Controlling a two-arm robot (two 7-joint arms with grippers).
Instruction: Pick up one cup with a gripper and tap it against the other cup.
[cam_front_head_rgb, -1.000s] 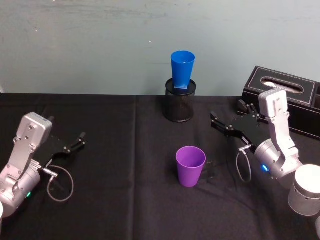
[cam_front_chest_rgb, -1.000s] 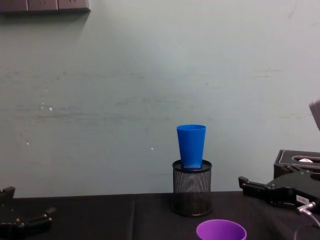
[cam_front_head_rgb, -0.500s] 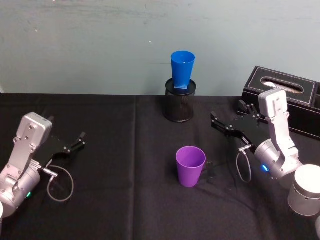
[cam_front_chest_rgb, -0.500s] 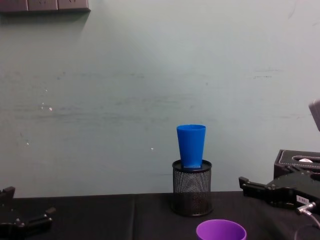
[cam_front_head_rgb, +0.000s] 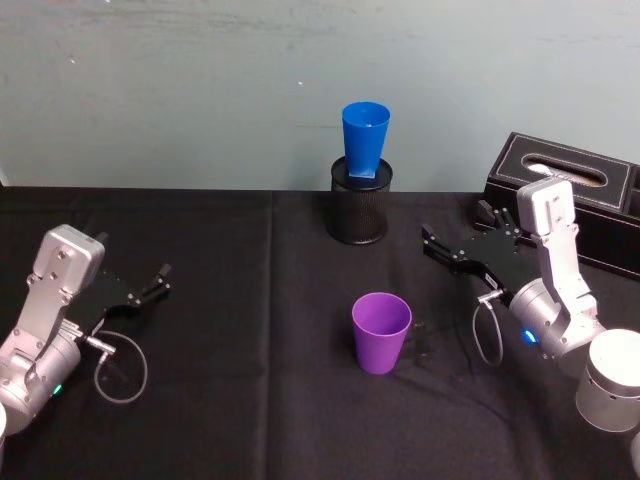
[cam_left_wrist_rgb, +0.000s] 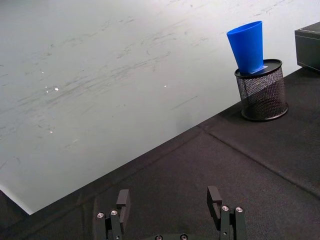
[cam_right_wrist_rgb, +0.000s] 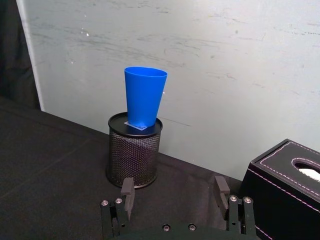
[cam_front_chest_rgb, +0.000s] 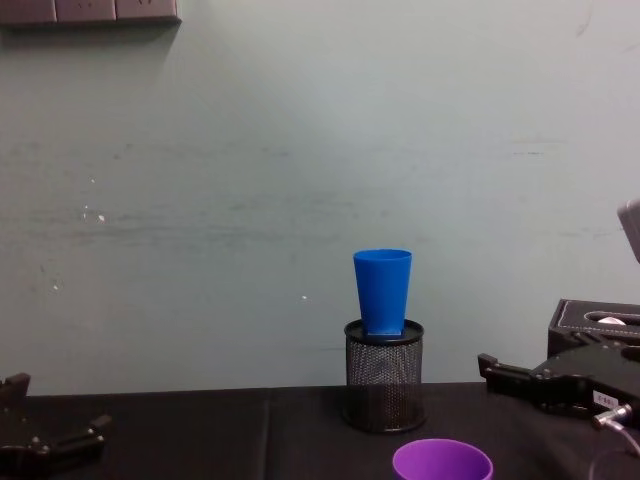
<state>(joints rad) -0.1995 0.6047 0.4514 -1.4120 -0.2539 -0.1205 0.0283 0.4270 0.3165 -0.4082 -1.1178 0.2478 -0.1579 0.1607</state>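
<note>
Standing upright near the table's (cam_front_head_rgb: 250, 400) middle, toward the front edge, purple cup (cam_front_head_rgb: 381, 331) has nothing touching it. Right gripper (cam_front_head_rgb: 455, 243) hovers just beyond it toward the right edge, jaws spread wide, empty. Left gripper (cam_front_head_rgb: 158, 280) sits near the left edge, jaws also apart (holding nothing). At the back edge, blue cup (cam_front_head_rgb: 365, 139) stands upright on the black mesh pen holder (cam_front_head_rgb: 359, 212). Black tissue box (cam_front_head_rgb: 570, 180) at the back right corner.
</note>
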